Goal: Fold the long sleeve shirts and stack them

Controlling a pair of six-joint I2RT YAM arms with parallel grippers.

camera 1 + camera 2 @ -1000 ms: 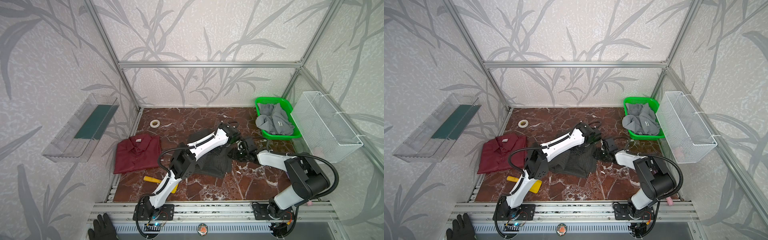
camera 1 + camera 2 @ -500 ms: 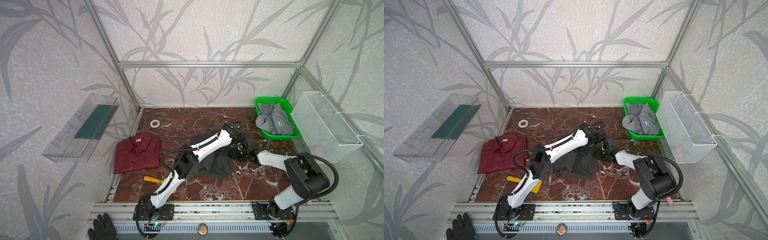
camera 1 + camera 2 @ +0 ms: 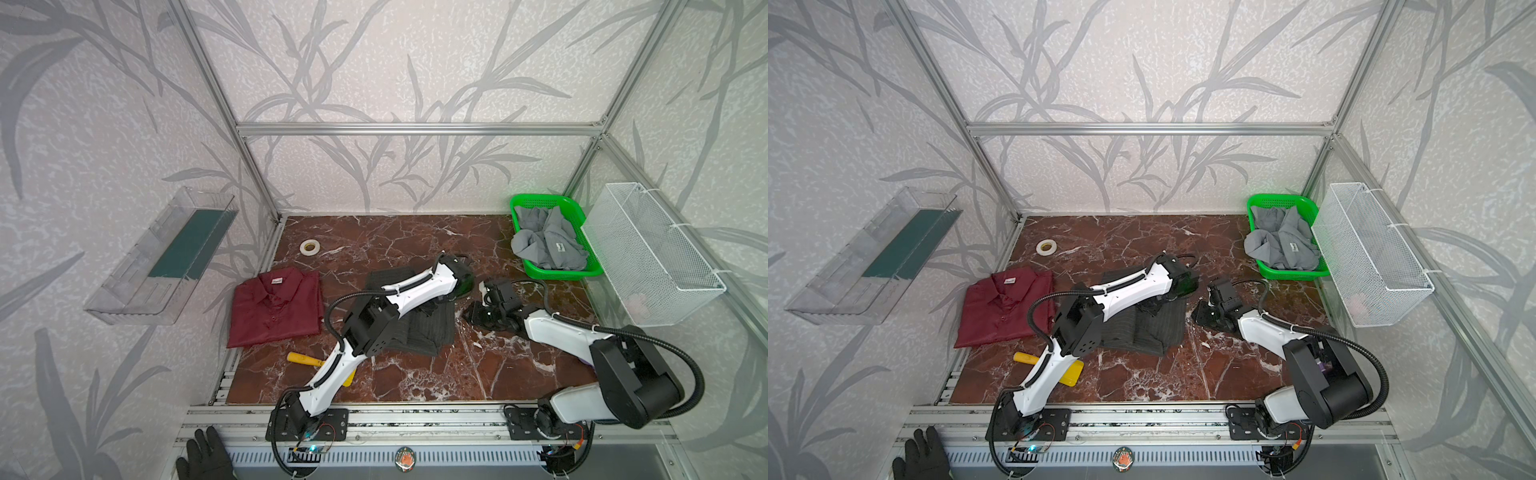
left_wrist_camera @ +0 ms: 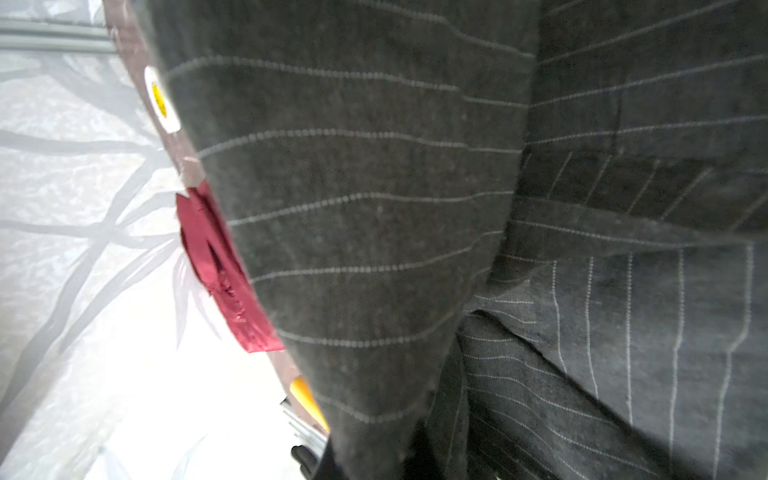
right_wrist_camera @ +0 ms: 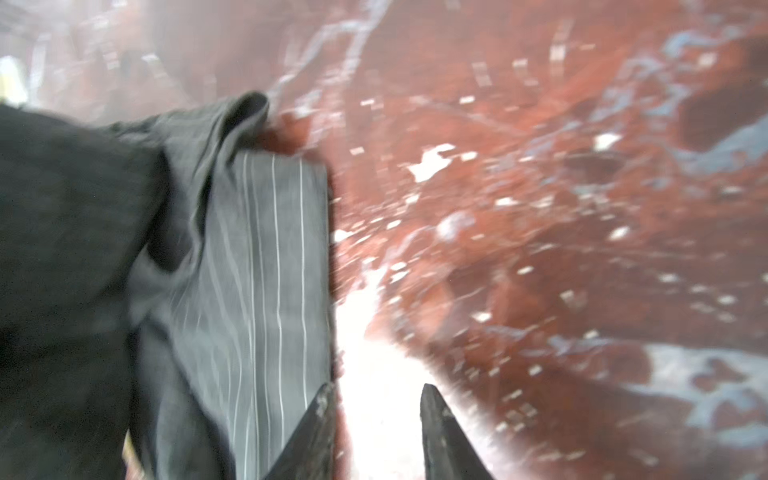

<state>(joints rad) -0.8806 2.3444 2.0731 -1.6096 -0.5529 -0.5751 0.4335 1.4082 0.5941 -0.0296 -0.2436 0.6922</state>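
The charcoal pinstriped shirt (image 3: pixel 424 332) lies partly folded mid-table. My left gripper (image 3: pixel 433 308) is over it and shut on it. In the left wrist view a fold of the shirt (image 4: pixel 365 208) rises from the jaws and hides the fingers. My right gripper (image 5: pixel 374 399) is open and empty, low over bare marble just right of the shirt's edge (image 5: pixel 274 266). In both top views it (image 3: pixel 473 316) sits apart from the cloth. The maroon shirt (image 3: pixel 276 307) lies folded at the left. The light grey shirt (image 3: pixel 548 243) is bunched in the green basket (image 3: pixel 561 274).
A tape roll (image 3: pixel 310 247) lies at the back left. A yellow tool (image 3: pixel 305 359) lies near the front under the left arm. A white wire basket (image 3: pixel 648 253) hangs on the right wall and a clear tray (image 3: pixel 162 257) on the left wall. A black glove (image 3: pixel 203 457) rests by the front rail.
My left wrist swung a little to the right, then came back left with the charcoal cloth in its grip. The right arm has moved right and toward the front, away from the cloth.
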